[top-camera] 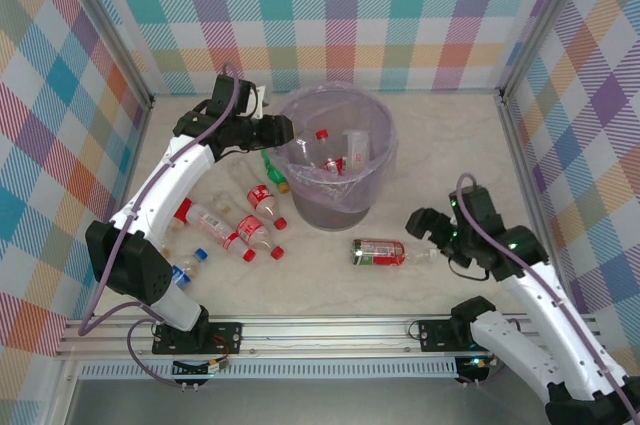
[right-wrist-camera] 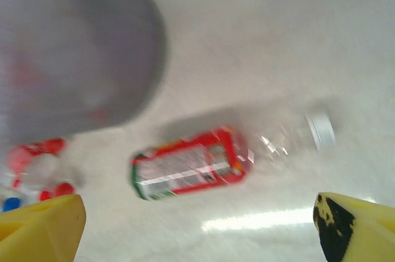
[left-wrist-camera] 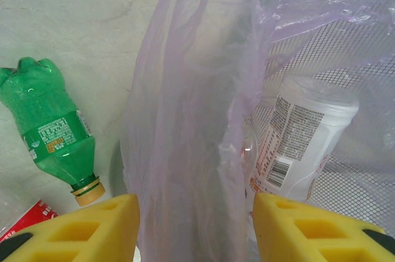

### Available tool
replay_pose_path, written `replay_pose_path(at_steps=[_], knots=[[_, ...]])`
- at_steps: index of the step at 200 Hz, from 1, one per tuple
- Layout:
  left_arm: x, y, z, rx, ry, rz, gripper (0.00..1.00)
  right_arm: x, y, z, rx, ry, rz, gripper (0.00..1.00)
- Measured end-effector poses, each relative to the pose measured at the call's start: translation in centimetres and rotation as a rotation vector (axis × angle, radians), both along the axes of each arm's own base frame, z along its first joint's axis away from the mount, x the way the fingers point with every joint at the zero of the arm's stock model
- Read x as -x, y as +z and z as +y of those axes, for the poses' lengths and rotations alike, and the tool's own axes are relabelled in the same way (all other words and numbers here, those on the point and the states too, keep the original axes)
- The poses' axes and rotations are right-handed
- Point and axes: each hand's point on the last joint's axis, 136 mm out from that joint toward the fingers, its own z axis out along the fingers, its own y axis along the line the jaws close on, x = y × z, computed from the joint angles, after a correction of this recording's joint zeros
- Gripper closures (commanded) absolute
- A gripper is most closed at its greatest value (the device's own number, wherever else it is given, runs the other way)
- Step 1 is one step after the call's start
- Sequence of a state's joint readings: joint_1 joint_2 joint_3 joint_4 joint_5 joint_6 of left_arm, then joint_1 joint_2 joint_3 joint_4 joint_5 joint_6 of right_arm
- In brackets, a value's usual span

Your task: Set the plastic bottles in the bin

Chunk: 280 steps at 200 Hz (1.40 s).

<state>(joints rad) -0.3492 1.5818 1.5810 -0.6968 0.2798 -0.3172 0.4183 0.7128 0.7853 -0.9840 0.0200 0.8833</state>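
Note:
The grey bin (top-camera: 337, 207) with its lilac bag (left-wrist-camera: 185, 108) stands mid-table and holds a few bottles (top-camera: 330, 153), one with a white label (left-wrist-camera: 302, 139). My left gripper (top-camera: 283, 130) is open at the bin's left rim, and the bag's edge hangs between its yellow fingers (left-wrist-camera: 92, 228). A green bottle (left-wrist-camera: 52, 129) lies just left of the bin. My right gripper (top-camera: 420, 223) is open above a red-labelled, white-capped bottle (right-wrist-camera: 191, 163) lying on its side right of the bin (right-wrist-camera: 74, 52). This view is blurred by motion.
Several more bottles lie left of the bin, among them red-capped ones (top-camera: 262, 200) (top-camera: 205, 217) and a blue-capped one (top-camera: 190, 265). Checked walls close in the back and sides. A metal rail (top-camera: 320, 330) runs along the near edge.

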Motion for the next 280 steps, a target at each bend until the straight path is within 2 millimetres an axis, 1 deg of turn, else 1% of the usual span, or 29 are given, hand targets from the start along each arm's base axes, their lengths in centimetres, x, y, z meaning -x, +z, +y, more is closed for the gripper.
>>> replay_pose_path(at_steps=[9,21,47,63,83,103,132,149,183,224,280], knots=[[0.0,0.0,0.0,0.000,0.001,0.000,0.49,0.7,-1.7,0.1,-0.032,-0.034,0.039,0.03],[0.0,-0.1,0.1,0.000,0.002,0.002,0.49,1.3,-3.4,0.3,-0.079,-0.073,0.076,0.03],[0.0,-0.3,0.1,0.003,0.000,0.009,0.49,1.7,-6.6,0.9,-0.170,-0.153,0.115,0.04],[0.1,-0.3,0.0,0.008,-0.004,0.010,0.49,1.6,-8.0,1.2,-0.209,-0.190,0.138,0.04],[0.1,-0.2,-0.1,0.016,-0.008,0.010,0.49,1.1,-9.2,1.8,-0.261,-0.217,0.152,0.04],[0.0,0.1,-0.2,0.024,-0.010,-0.004,0.48,0.5,-9.8,2.2,-0.283,-0.238,0.155,0.04],[0.0,-0.1,-0.1,0.023,-0.008,0.001,0.48,-1.0,-9.4,2.5,-0.319,-0.265,0.122,0.05],[0.0,-0.1,-0.1,0.030,-0.009,0.004,0.48,-1.6,-9.8,2.5,-0.330,-0.288,0.117,0.06],[0.0,-0.3,-0.2,0.033,-0.013,0.012,0.48,-2.2,-10.9,2.1,-0.321,-0.324,0.126,0.06],[-0.2,-0.8,-0.3,0.033,-0.012,0.027,0.48,-3.0,-12.4,1.8,-0.291,-0.354,0.157,0.15],[-0.2,-0.9,-0.3,0.039,-0.005,0.033,0.48,-3.1,-13.3,1.7,-0.263,-0.371,0.250,0.19]])
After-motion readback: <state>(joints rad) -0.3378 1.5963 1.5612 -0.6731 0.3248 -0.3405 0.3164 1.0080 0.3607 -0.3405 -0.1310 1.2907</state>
